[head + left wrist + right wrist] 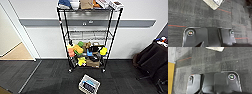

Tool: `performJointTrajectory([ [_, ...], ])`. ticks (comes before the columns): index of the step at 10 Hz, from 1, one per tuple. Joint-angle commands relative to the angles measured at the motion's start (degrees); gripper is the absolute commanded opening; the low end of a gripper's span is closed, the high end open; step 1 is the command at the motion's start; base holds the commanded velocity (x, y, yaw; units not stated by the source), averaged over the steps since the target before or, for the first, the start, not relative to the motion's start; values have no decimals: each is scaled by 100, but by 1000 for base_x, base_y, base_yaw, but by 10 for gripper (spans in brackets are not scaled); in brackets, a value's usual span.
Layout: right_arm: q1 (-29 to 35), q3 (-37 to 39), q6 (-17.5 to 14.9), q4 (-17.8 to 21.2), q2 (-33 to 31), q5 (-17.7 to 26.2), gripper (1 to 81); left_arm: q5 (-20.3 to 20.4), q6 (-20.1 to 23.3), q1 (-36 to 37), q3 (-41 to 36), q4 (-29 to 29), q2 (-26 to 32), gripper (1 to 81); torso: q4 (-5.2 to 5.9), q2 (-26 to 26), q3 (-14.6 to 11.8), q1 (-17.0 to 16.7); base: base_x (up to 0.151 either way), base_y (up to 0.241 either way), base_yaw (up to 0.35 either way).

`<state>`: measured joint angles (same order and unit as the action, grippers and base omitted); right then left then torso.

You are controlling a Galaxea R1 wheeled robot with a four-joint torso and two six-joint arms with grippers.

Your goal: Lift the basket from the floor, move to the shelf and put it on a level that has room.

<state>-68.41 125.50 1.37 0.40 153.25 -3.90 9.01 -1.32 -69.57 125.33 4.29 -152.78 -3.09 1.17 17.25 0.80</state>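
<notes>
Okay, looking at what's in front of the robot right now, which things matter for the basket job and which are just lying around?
Part of the job:
basket, sitting on the floor
shelf
its middle level

Just lying about:
colourful items on the bottom tier
boxes on the top tier
dark chair at the right

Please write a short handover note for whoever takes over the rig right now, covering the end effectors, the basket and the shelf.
End effectors: their fingers cannot be made out in either wrist view; neither holds anything that can be seen.
The basket sits on the dark carpet floor, in front of the shelf and apart from it, turned at an angle.
Top tier and bottom tier are crowded; the middle level looks free.
Done: nothing yet; the basket is not lifted.
Left: lift the basket, move to the shelf, set it on the middle level.
</notes>
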Motion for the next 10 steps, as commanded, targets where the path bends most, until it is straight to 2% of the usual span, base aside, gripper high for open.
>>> performJointTrajectory([
  [1, 315, -44, 13, 30, -116, 258, 811, -268, 26, 273, -61, -24, 116, 811, 0, 0, 0, 0, 111, 0, 0],
  [10, 341, -9, 13, 30, -37, 249, 811, -268, 26, 246, 18, -16, 37, 811, 0, 0, 0, 0, 111, 0, 0],
])
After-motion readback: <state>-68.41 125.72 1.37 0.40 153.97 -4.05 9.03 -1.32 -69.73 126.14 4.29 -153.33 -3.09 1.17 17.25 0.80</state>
